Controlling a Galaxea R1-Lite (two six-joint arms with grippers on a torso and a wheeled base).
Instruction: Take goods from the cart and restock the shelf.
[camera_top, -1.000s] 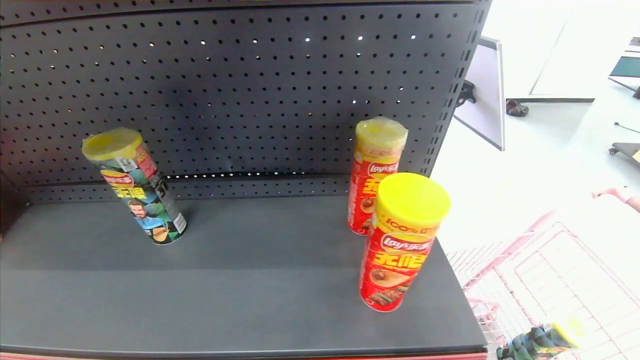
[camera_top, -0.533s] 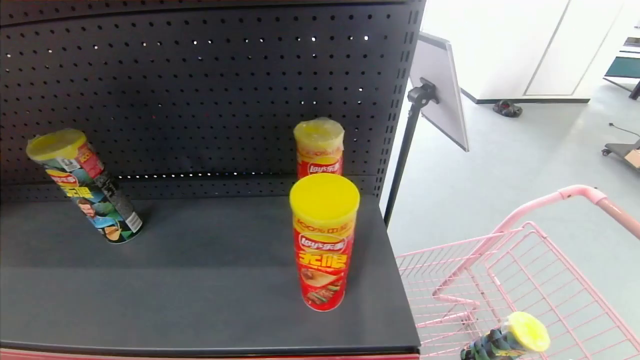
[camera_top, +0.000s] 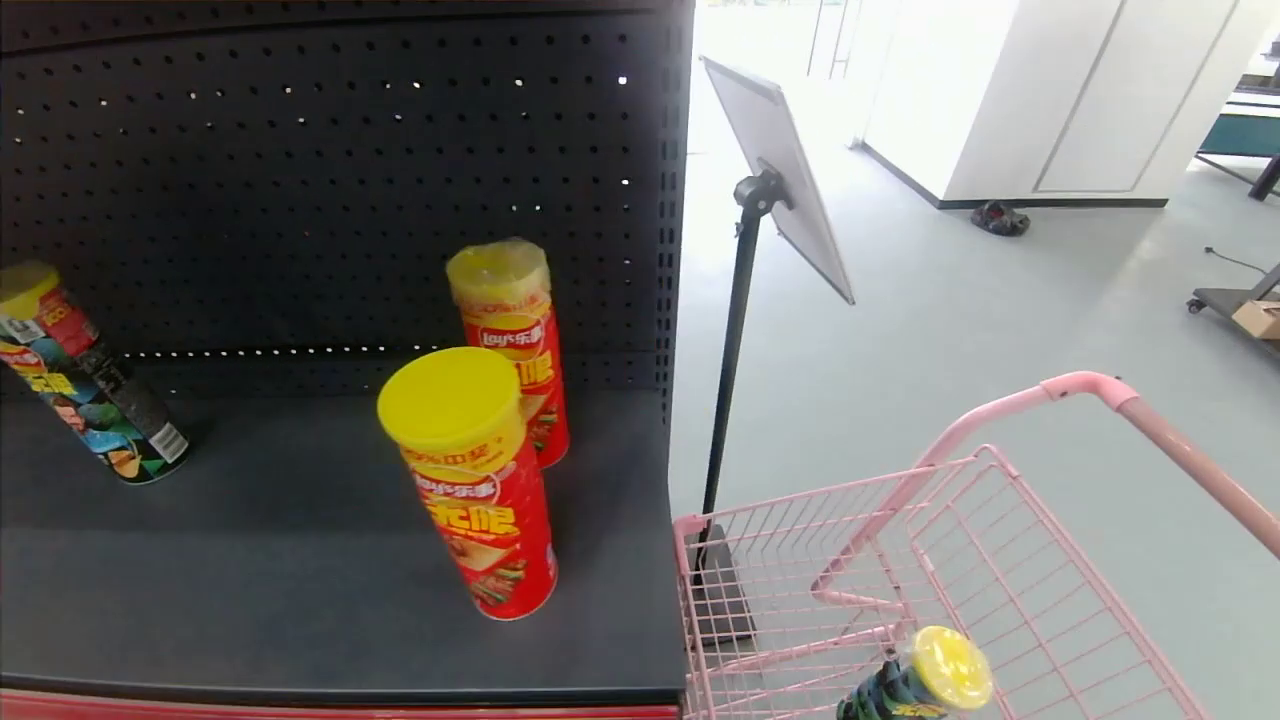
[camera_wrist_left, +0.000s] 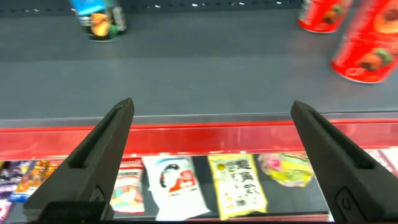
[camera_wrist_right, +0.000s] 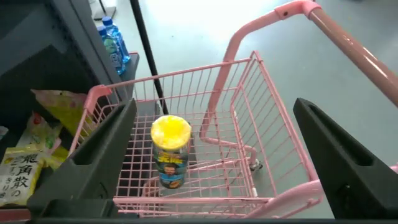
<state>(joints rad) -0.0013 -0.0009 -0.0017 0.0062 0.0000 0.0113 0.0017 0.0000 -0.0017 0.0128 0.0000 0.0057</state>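
Grey floor to the right of a dark pegboard shelf; pink wire cart parked against the shelf's right end.

Task item: one dark can with a yellow lid stands in the cart basket, towards the side nearest the shelf. Lid up, so long axis reads as roughly vertical.

Right gripper: jaws wide apart, empty, above the cart. The can lies below and ahead of it, between the lines of the two fingers but off-centre towards one.

Judgement: the right arm is the nearer one. A grasp calls for a descent with the jaws astride the can's upright side.

Left gripper: jaws wide apart, empty, facing the shelf's red front edge, well apart from the cart.

On the shelf:
- front red can, near the front edge, towards the right end
- rear red can, just behind it, by the back panel
- dark patterned can, to the left of the red cans

Unclear: the head view's lower edge cuts off the cart can's body. Its base sits behind wire, so footing cannot be judged. Leftmost can also partly cut off.
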